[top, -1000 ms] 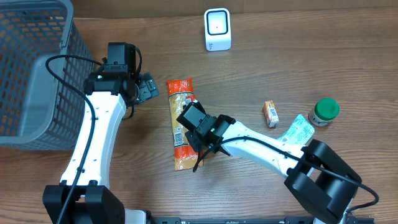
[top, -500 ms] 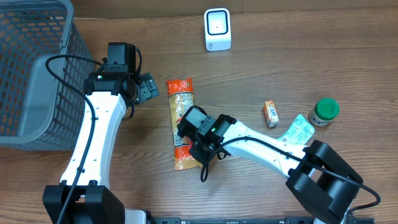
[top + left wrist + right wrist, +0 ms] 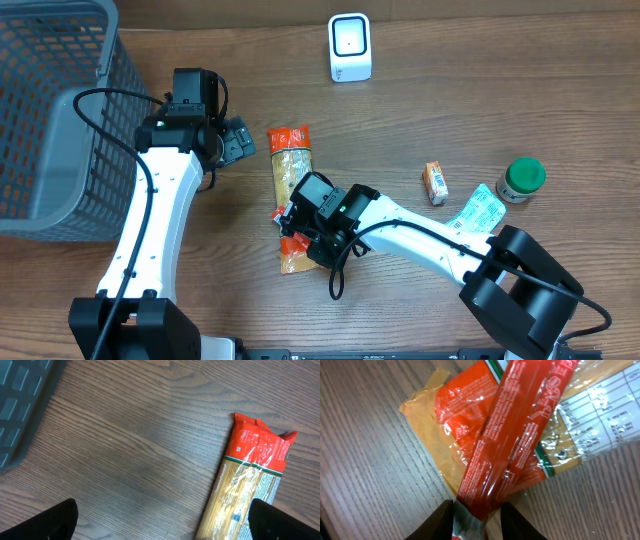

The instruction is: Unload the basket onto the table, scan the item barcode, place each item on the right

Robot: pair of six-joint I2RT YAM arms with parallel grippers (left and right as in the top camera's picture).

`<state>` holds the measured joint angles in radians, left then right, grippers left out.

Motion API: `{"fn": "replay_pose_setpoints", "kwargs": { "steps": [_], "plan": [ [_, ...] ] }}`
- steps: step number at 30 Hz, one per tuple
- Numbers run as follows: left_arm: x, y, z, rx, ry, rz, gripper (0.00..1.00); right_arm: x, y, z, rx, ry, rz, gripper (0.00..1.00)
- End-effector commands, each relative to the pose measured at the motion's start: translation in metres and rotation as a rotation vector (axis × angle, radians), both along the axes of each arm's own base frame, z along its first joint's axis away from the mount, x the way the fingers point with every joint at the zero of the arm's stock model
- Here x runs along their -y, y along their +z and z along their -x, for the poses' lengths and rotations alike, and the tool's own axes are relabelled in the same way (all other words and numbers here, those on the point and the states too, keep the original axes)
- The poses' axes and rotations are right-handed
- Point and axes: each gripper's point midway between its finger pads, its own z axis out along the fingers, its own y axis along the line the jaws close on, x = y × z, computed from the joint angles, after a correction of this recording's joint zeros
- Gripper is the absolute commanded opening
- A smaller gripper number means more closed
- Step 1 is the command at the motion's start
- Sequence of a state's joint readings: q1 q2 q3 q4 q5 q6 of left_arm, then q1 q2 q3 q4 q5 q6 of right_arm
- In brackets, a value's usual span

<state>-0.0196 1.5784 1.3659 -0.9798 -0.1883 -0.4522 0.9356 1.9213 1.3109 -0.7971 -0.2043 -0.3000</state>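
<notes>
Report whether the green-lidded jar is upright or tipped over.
Upright: the overhead view looks down on the round green lid of the jar, with only a sliver of its pale side showing.

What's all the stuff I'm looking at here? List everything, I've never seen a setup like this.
table: one, brown wood, under everything
basket: one, grey, far left
scanner: one, white, top centre
pasta packet: one, orange-red, centre
small carton: one, orange, right of centre
jar: one, green lid, far right
sachet: one, white-green, beside jar
left gripper: one, black, open, empty, by basket
right gripper: one, black, fingers astride thin red stick on packet
</notes>
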Motion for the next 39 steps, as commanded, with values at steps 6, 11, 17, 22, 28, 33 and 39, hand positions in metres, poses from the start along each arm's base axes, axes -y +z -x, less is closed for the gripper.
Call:
{"fn": "replay_pose_setpoints", "kwargs": {
  "steps": [6,11,17,22,28,33,39],
  "plan": [
    [-0.002,-0.001,-0.001,-0.004,-0.006,-0.013,1.0,0.0,0.022,-0.022,0.04,-0.081,-0.049,0.35],
    [-0.002,-0.001,-0.001,-0.004,-0.006,-0.013,1.0,-0.004,0.035,-0.018,-0.081,-0.09,-0.154,0.45],
    [-0.002,-0.001,-0.001,-0.004,-0.006,-0.013,1.0,0.01,0.037,-0.034,-0.128,-0.157,-0.18,0.75],
    [-0.002,-0.001,-0.001,-0.004,-0.006,-0.013,1.0,0.018,0.038,-0.043,-0.162,-0.213,-0.198,0.88],
    [-0.002,-0.001,-0.001,-0.004,-0.006,-0.013,1.0,0.02,0.033,-0.039,-0.179,-0.213,-0.184,0.85],
    [-0.002,-0.001,-0.001,-0.004,-0.006,-0.013,1.0,0.021,0.022,-0.029,-0.204,-0.202,-0.191,0.84],
    [-0.002,-0.001,-0.001,-0.004,-0.006,-0.013,1.0,0.017,0.018,-0.017,-0.263,-0.185,-0.232,0.77]
  ]
}}
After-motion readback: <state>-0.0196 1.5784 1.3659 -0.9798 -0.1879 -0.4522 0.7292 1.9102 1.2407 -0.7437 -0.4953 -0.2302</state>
